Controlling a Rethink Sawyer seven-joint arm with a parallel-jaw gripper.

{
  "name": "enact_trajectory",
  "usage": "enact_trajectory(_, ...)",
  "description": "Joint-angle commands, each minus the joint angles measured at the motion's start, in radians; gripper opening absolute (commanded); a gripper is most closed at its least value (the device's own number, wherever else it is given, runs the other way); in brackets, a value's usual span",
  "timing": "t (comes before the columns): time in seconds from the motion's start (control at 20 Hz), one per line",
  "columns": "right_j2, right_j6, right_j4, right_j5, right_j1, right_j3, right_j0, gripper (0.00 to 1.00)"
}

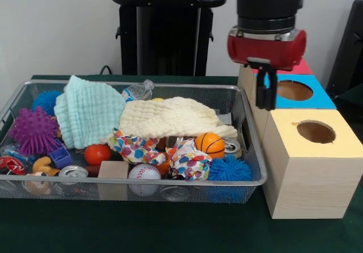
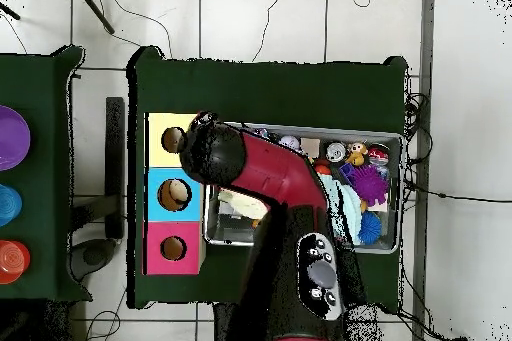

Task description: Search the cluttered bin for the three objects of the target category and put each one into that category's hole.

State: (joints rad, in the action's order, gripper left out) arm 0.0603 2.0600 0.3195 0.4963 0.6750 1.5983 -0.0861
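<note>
The gripper point(image 1: 265, 97) hangs empty beside the boxes, with its fingers closed, so it looks between picks and must next reach into the cluttered bin point(image 1: 249, 180) for a dotted fabric piece point(image 1: 188, 161) bound for the yellow box's hole point(image 1: 316, 132).

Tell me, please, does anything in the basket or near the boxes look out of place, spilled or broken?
Nothing stands out. The wire basket is crowded, but everything lies inside its rim. The two dotted fabric pieces sit crumpled near the front. The gripper hangs between the basket and the boxes, beside the blue-topped box.
</note>
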Motion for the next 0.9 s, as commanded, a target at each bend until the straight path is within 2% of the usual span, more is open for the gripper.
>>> enact_trajectory(0.05, -0.165, -0.120, -0.115, -0.086, 0.024, 0.209, -0.102, 0.00)
enact_trajectory(0.2, -0.204, -0.104, -0.147, -0.144, 0.036, 0.251, -0.149, 0.00)
enact_trajectory(0.55, -0.246, -0.064, -0.223, -0.172, 0.052, 0.289, -0.219, 0.00)
enact_trajectory(0.9, -0.309, -0.080, -0.291, -0.163, 0.044, 0.279, -0.295, 0.00)
